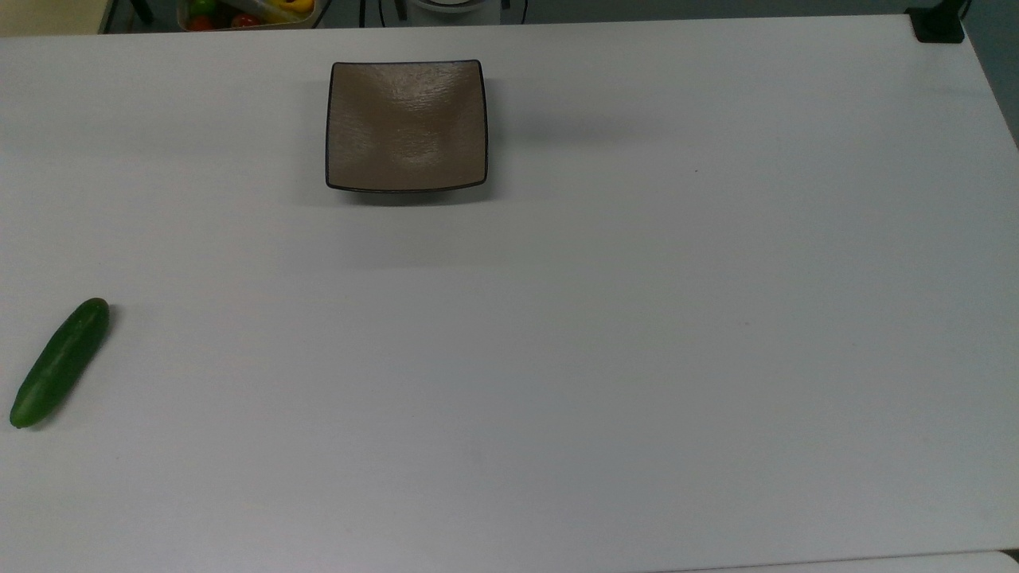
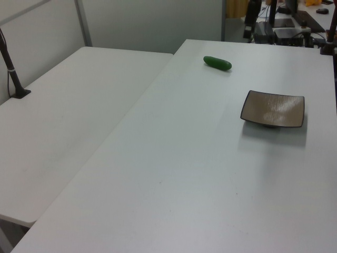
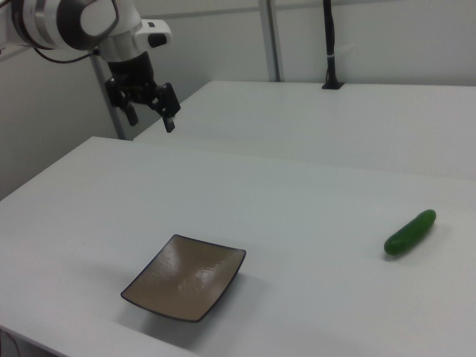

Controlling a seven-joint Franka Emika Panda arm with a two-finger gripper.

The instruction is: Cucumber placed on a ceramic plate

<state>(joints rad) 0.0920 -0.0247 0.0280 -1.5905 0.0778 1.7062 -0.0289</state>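
The dark-green cucumber lies flat on the white table near the top view's left edge; it also appears as the cucumber and the cucumber. The square brown ceramic plate sits empty toward the top view's far middle, seen too as the plate and the plate. My gripper hangs high in the right view's upper left, well above the table and far from both things. Its fingers stand apart, open, with nothing between them.
A second white table adjoins this one on the left view's left. A black post with a foot stands on it. A bin of coloured vegetables sits beyond the top view's far edge. Desks with equipment lie at the left view's top right.
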